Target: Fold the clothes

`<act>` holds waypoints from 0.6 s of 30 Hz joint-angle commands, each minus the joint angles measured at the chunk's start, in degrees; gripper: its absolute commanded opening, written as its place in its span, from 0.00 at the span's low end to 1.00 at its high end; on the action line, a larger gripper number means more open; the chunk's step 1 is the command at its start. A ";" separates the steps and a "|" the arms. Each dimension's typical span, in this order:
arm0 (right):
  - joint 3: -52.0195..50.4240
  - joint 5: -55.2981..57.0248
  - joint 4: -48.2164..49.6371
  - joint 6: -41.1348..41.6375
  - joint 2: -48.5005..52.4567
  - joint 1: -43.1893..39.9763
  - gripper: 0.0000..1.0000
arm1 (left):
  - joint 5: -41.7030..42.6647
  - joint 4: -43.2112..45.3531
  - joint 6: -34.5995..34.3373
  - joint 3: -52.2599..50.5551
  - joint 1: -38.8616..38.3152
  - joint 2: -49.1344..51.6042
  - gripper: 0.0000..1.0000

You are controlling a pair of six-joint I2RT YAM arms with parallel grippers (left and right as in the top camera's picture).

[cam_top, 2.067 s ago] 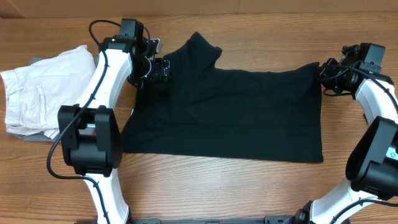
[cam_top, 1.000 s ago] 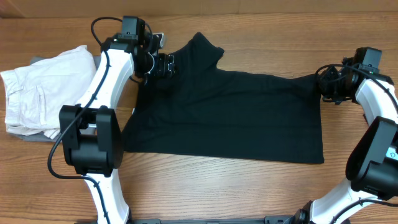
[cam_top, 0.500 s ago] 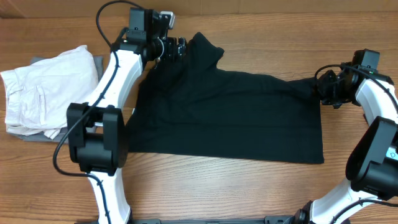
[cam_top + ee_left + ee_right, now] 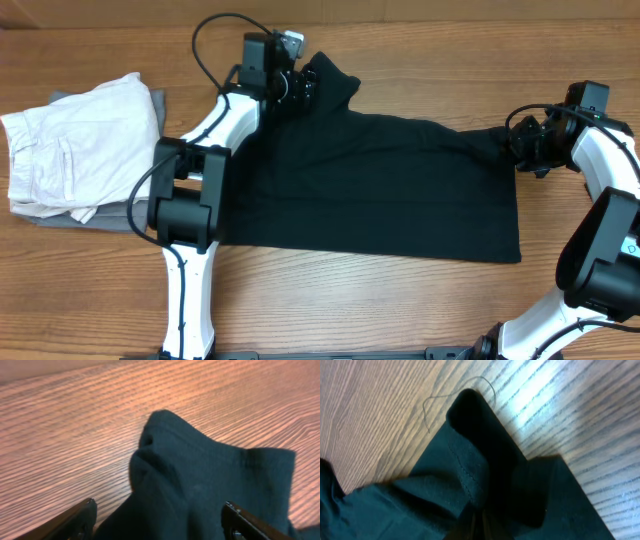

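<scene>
Near edge: the black shirt (image 4: pixel 370 190) lies folded in half on the table (image 4: pixel 400 300), and its near hem has not shifted across the pictures.
Pale pile (image 4: pixel 75 145): folded clothes at the left, well apart from the shirt and untouched.
Right gripper (image 4: pixel 522 150): closed on the shirt's bunched far-right corner. It has drawn slightly nearer over the last two seconds and now holds.
Left gripper (image 4: pixel 305 88): it has let go of the left shoulder and swung out to the far sleeve (image 4: pixel 200 480). Its fingers (image 4: pixel 75 520) stand wide apart on either side of the sleeve end, gripping nothing.
Meaning: probably a re-grip, with the sleeve the next thing to pinch before folding inward. The shirt is already folded in half.
</scene>
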 commanded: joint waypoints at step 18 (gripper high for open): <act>0.81 1.07 -0.61 -3.19 -0.79 -0.15 0.04 | -2.54 -4.87 1.55 1.09 -0.90 -4.66 0.19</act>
